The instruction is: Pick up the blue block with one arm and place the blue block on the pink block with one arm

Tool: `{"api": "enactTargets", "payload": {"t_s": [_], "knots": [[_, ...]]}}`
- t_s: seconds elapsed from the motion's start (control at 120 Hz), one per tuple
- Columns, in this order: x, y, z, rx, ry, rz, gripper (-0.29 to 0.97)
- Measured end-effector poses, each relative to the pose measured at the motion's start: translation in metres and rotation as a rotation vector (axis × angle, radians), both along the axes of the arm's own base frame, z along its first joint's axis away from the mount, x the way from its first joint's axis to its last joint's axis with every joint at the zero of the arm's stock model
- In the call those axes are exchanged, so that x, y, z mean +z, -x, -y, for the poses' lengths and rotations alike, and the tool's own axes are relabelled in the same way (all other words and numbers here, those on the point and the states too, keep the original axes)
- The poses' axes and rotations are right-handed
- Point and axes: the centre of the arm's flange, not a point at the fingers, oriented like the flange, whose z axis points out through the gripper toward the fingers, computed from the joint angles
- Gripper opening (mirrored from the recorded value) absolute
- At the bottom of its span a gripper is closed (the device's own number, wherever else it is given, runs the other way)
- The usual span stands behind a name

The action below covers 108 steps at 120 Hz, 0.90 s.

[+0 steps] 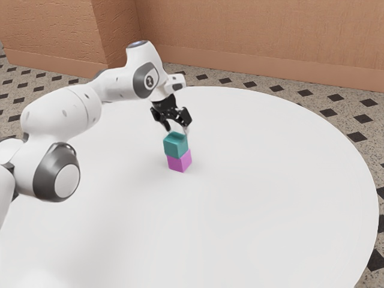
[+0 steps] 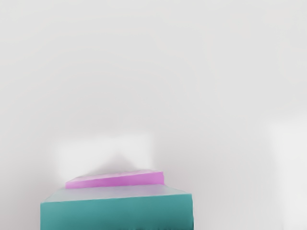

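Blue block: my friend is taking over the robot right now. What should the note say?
Claw: open, with its fingers spread just above the stack.
Blue-green cube block: sits on top of the pink cube block, on the round white table.
Done: picking up and stacking look finished.
Left: probably only lifting the arm straight up, without bumping the stack.

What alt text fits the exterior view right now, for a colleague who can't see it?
A blue block sits stacked on a pink block near the middle of a round white table. The black gripper hangs just above the stack, fingers apart, on a white arm reaching in from the exterior view's left.
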Motion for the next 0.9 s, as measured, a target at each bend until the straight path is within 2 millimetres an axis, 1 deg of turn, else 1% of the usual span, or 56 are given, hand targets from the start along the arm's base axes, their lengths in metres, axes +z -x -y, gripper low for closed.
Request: {"api": "enactTargets", "payload": {"t_s": [0.083,0.133,0.175,0.225,0.258,0.3,0.333,0.358,0.392,0.483,0.583,0.633,0.7,0.775,0.9], "knots": [[0.047,0.007,0.006,-0.022,-0.022,0.021,0.65],[0.075,0.014,0.016,-0.044,-0.049,0.019,0.66],[0.108,0.025,0.027,-0.066,-0.078,0.022,0.66],[0.154,0.045,0.036,-0.085,-0.115,0.021,0.67],[0.18,0.06,0.043,-0.099,-0.144,0.014,0.67],[0.203,0.081,0.047,-0.11,-0.175,-0.008,0.67],[0.214,0.097,0.047,-0.113,-0.193,-0.034,0.67],[0.215,0.108,0.045,-0.111,-0.209,-0.063,0.67],[0.211,0.12,0.043,-0.107,-0.23,-0.106,0.67],[0.188,0.154,0.04,-0.094,-0.293,-0.226,0.68],[0.17,0.178,0.037,-0.073,-0.331,-0.299,0.68],[0.169,0.185,0.042,-0.069,-0.343,-0.308,0.68],[0.171,0.19,0.048,-0.062,-0.36,-0.305,0.68],[0.172,0.192,0.051,-0.049,-0.374,-0.302,0.68],[0.173,0.193,0.051,-0.021,-0.383,-0.298,0.68]]}}
